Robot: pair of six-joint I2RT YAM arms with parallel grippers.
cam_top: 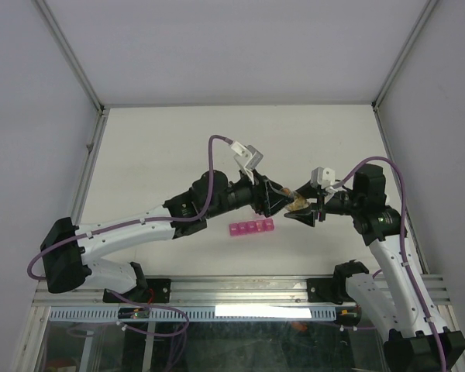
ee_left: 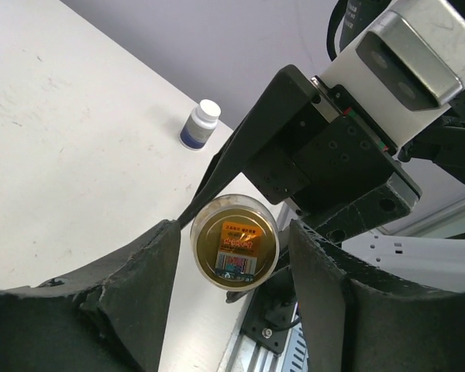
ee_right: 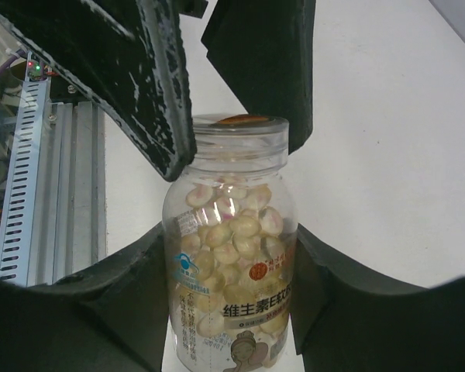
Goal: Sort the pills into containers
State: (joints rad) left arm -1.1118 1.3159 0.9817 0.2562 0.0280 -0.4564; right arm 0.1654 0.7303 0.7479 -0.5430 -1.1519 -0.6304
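Right wrist: bottle gripped by right hand; lid flanked by part-open left hand, contact unclear. Below on surface lie containers. Uncapping in hand; firm lid grip, then twist, judged next

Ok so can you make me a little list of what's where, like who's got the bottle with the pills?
pill bottle: clear, lots of pale pills inside, lid on
right pincer: shut on the pill bottle's body
left pincer: one finger each side of the lid; can't tell if it's squeezing
containers: pink strip lying on the table, nothing touching it
small bottle: white cap, standing on the table, away from the others
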